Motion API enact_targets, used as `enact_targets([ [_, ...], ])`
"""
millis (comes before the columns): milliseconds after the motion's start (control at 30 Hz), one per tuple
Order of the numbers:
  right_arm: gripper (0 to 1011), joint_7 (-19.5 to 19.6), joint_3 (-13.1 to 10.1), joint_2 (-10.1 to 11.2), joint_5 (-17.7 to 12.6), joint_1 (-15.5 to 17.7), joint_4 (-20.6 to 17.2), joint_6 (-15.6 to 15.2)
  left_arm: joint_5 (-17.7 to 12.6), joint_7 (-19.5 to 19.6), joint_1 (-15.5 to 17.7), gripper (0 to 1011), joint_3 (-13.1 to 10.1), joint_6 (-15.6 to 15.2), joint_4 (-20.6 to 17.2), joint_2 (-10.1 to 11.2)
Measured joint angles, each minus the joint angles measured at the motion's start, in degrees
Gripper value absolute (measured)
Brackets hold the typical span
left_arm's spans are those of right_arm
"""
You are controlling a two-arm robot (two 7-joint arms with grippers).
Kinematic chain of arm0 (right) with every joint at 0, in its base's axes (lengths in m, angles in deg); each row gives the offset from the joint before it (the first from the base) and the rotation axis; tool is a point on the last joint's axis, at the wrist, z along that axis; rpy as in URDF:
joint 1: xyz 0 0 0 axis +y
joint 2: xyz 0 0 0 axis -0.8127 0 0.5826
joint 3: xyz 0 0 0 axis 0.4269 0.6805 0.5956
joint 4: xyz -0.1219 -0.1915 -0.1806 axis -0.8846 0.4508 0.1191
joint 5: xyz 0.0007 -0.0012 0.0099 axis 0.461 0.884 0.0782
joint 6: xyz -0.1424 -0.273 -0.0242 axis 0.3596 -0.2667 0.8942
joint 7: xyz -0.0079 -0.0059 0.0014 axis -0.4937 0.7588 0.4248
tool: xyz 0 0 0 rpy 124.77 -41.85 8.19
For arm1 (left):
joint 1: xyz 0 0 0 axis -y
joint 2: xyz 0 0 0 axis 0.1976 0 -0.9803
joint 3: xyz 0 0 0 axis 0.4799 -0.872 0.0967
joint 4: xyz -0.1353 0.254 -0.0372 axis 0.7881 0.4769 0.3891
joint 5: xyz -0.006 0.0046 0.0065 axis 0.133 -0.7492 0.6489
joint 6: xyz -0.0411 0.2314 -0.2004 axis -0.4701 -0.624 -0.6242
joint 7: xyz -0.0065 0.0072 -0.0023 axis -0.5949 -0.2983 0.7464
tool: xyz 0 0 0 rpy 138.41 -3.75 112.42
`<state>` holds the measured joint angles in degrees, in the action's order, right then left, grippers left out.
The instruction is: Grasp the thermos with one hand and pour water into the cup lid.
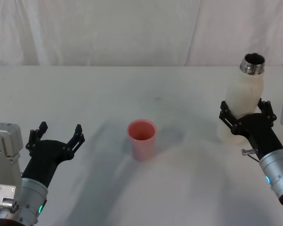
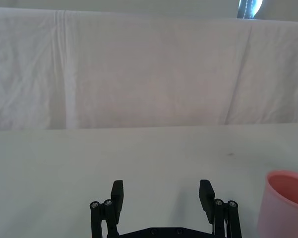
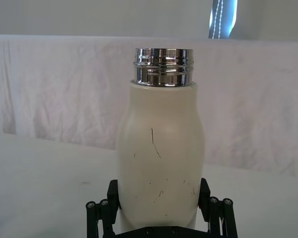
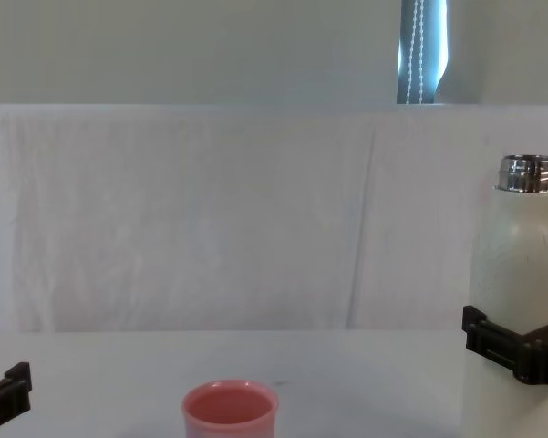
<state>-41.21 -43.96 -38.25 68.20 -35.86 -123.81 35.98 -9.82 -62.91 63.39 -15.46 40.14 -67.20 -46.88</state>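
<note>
We've got the right gripper [image 1: 246,117] with its jaws pinching the thermos [image 1: 242,101] low on its body, upright at the counter's [image 1: 132,188] right side; the cup lid [image 1: 141,138] stands well apart at centre. Such a low grip could let the bottle swing on tilting and splash past that small rim. Left gripper [image 1: 56,136] waits, jaws spread

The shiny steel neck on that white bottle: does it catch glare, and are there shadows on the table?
Right wrist view: bright bands of reflection ring the thermos neck. Head view: soft grey shadows spread on the table around the cup lid; no hard glare.
</note>
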Motion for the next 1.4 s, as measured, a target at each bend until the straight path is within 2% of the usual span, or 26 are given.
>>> enact_targets([
  [733,960,0.0,0.3,0.4,-0.2,0.0,0.9,0.5,0.0,0.0,0.0,1001,0.0,0.0,0.0,0.0],
  [1400,960,0.0,0.6,0.5,0.1,-1.4,4.2,1.8,0.0,0.0,0.0,1001,0.0,0.0,0.0,0.0],
])
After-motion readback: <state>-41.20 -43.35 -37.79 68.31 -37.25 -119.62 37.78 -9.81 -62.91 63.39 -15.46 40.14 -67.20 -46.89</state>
